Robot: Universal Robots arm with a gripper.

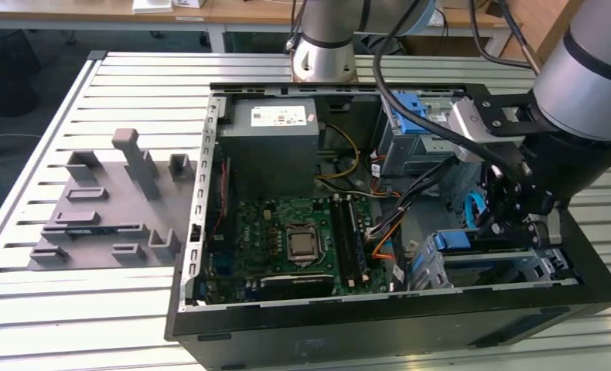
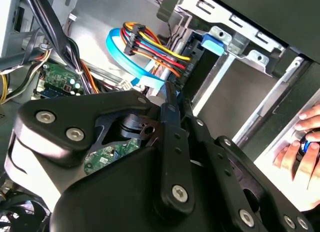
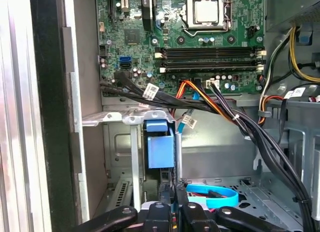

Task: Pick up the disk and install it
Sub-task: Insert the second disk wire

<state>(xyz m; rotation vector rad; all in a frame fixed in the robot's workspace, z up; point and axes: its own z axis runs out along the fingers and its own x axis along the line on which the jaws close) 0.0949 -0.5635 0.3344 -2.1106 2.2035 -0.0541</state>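
The disk (image 1: pixel 460 241) stands on edge in the metal drive cage (image 1: pixel 537 270) at the front corner of the open computer case, on the exterior view's right. Its blue plastic rail (image 3: pixel 160 149) faces up between the cage walls in the first wrist view. My gripper (image 1: pixel 503 232) reaches down into the cage over one end of the disk. In both wrist views the fingers (image 3: pixel 162 212) meet closely, with the blue rail beyond the tips of the gripper (image 2: pixel 173 94). Most of the disk's body is hidden by the cage.
Black cable bundles (image 3: pixel 240 122), a blue flat cable (image 3: pixel 212 194) and a coloured power plug (image 2: pixel 150 44) crowd the cage. The motherboard (image 1: pixel 285 239) and grey power-supply box (image 1: pixel 269 135) fill the case. A grey fixture (image 1: pixel 104 209) lies on the slatted table. A hand (image 2: pixel 302 147) rests outside the case.
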